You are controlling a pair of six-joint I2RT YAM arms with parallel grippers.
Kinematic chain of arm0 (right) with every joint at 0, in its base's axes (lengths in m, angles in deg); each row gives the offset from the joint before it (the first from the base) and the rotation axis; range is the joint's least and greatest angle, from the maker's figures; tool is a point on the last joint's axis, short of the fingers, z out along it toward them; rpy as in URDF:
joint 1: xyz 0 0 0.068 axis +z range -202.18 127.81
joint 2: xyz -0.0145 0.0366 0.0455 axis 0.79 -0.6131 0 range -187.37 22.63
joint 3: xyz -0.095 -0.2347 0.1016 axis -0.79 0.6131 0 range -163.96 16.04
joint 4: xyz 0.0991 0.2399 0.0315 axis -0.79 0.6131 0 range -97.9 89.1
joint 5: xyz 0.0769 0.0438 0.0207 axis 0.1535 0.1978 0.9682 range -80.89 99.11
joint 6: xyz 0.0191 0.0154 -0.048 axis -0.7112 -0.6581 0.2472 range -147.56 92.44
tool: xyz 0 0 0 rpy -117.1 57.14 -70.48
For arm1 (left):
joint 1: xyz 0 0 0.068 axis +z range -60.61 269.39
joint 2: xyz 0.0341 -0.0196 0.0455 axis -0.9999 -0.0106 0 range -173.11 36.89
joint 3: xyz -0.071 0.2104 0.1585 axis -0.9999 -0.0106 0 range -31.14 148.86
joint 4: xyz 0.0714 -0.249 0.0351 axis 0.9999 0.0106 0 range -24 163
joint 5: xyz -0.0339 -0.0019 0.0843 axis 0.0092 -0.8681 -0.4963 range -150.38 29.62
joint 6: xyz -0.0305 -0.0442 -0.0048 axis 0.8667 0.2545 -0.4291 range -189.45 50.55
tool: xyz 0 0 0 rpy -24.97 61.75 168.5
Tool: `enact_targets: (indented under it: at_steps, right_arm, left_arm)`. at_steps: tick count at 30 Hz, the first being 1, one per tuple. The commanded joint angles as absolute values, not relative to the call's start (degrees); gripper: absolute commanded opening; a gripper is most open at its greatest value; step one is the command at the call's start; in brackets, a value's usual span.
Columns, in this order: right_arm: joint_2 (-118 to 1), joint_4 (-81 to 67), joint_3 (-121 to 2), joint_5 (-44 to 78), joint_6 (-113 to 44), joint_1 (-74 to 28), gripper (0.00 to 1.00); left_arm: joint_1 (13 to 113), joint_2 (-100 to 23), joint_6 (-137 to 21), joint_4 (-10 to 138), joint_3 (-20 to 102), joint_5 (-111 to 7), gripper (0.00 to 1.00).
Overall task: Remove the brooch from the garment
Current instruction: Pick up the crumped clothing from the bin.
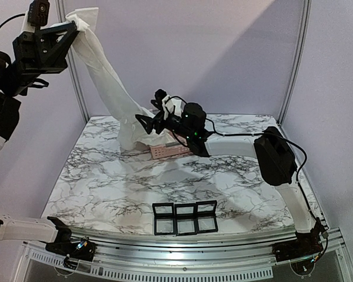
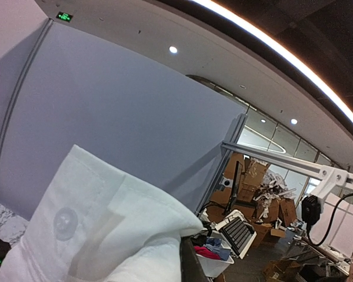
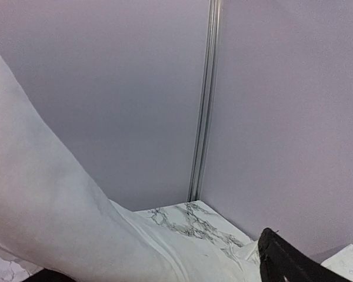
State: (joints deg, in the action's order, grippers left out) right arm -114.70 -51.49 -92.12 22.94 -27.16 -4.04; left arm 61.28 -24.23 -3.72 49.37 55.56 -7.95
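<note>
**Left gripper holds white garment aloft; right gripper moves with wide jaws starting to close at the tabletop's far edge**

High above the far left corner of the marbled tabletop (image 1: pixel 106 188), the left gripper (image 1: pixel 72 27) is clamped tight on one end of the garment (image 1: pixel 106 76). Its wrist camera shows a pale round disc (image 2: pixel 65 224) on the pinched fabric. The cloth runs down and rightward in a taut band to the middle of the far edge, where its lower end bunches on the tabletop against a pink basket (image 1: pixel 167 152). Just right of the band, the right gripper (image 1: pixel 153 111) has its fingers spread apart and grips nothing. A black tray (image 1: pixel 185 218) of three compartments sits at the middle of the near edge.
</note>
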Motion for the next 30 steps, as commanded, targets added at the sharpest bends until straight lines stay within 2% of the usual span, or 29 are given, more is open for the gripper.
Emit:
enact_targets:
  at_steps: [1, 2, 4, 7, 8, 11, 15, 23, 26, 30]
  right_arm:
    - [-115.1, -51.0, -93.0, 24.7, -24.9, -1.6, 0.77]
    - [-114.6, -49.5, -92.5, 25.2, -24.6, -1.1, 0.58]
    - [-112.7, -50.8, -89.3, 24.4, -24.0, 0.0, 0.32]
    - [-106.7, -57.6, -79.8, 22.5, -26.2, 0.4, 0.06]
    - [-103.8, -59.1, -77.6, 20.8, -27.4, 0.4, 0.00]
    - [-97.5, -58.0, -76.1, 18.0, -30.8, 0.3, 0.00]
    - [-90.6, -55.3, -76.4, 19.4, -32.1, 0.4, 0.00]
    - [-74.9, -52.1, -72.0, 30.1, -35.4, 0.4, 0.00]
    - [-69.1, -50.2, -66.5, 25.6, -34.3, 0.4, 0.00]
    - [-62.2, -48.4, -57.1, 11.3, -33.0, 0.4, 0.00]
  left_arm:
    - [61.4, -23.6, -2.6, 46.4, 55.3, -4.5, 0.00]
    - [61.4, -23.5, -4.3, 48.4, 55.3, -4.6, 0.00]
    - [61.6, -22.7, -10.7, 55.6, 55.7, -6.0, 0.00]
    - [62.3, -21.1, -24.3, 71.3, 56.7, -12.2, 0.00]
    - [62.7, -20.5, -27.9, 75.9, 56.8, -15.0, 0.00]
    - [63.5, -18.3, -36.5, 86.7, 56.0, -26.0, 0.00]
    - [64.4, -16.5, -41.6, 91.1, 53.4, -35.7, 0.00]
    - [64.6, -14.0, -46.0, 85.4, 51.4, -28.9, 0.01]
    - [64.6, -13.5, -46.3, 85.0, 50.4, -29.9, 0.03]
    - [64.5, -14.5, -45.5, 83.1, 46.0, -30.5, 0.07]
